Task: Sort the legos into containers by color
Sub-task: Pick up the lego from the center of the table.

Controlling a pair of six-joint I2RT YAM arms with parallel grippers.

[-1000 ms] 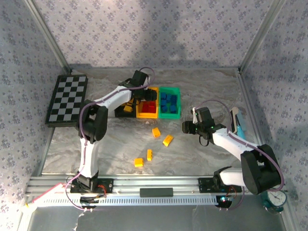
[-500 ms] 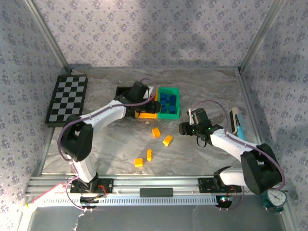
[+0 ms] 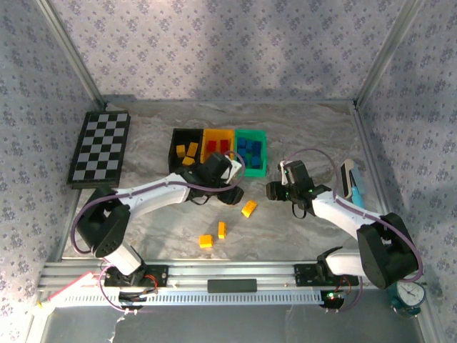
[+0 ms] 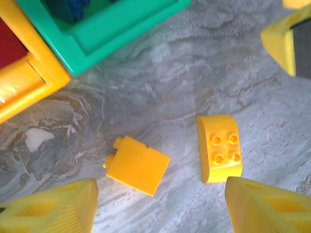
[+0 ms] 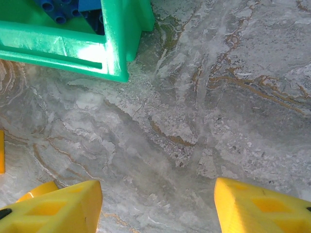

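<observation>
- Black-and-white checkerboard (image 3: pixel 100 148) sits far left, well apart from everything else.
- Far middle, three bins stand in a row. The black bin (image 3: pixel 173 146) has yellow bricks (image 3: pixel 187 151), the yellow bin (image 3: pixel 218 131) has red bricks (image 3: pixel 220 146), and the green bin (image 3: pixel 251 131) has blue bricks (image 3: pixel 250 148).
- Nearer the bases, two loose yellow pieces (image 3: pixel 206 241) lie close together on the marble table (image 3: pixel 307 136).
- Left gripper (image 4: pixel 160 199) hovers just near of the yellow and green bins with its jaws spread wide and empty. A flat yellow brick (image 4: pixel 137 165) and a studded yellow brick (image 4: pixel 219 148) lie below it.
- Right gripper (image 5: pixel 158 194) has its jaws released, holding nothing, over bare marble by the green bin's near right corner.
</observation>
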